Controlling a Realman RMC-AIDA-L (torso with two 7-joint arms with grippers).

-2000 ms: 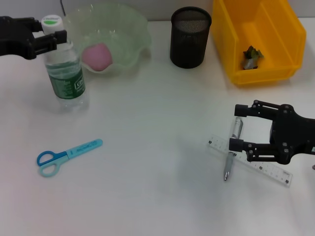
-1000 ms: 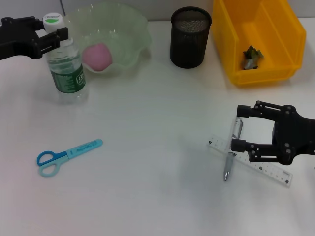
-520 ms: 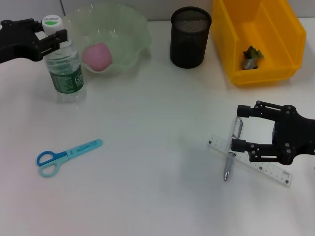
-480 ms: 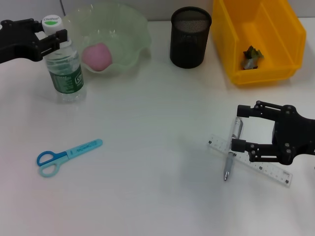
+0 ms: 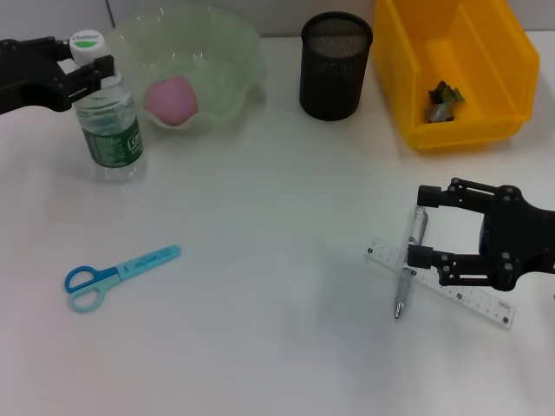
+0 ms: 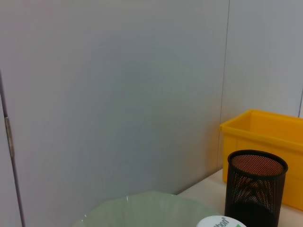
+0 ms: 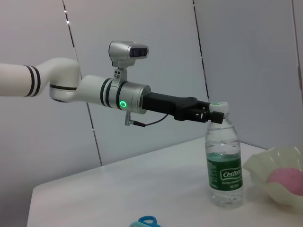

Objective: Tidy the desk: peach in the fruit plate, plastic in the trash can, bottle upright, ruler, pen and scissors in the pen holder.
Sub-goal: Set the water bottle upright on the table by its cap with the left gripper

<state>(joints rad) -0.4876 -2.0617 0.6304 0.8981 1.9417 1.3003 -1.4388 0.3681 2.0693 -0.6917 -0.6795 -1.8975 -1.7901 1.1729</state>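
Left claw [image 5: 87,62] grips the cap of the upright clear plastic water bottle w/ green label [image 5: 107,130], counter's 10 o'clock. Right claw [image 5: 420,227], fingers spread, hovers well above the silver pen [image 5: 409,273] lying 12-to-6 across the clear plastic ruler [image 5: 440,283], 4 o'clock; right arm's nearer.
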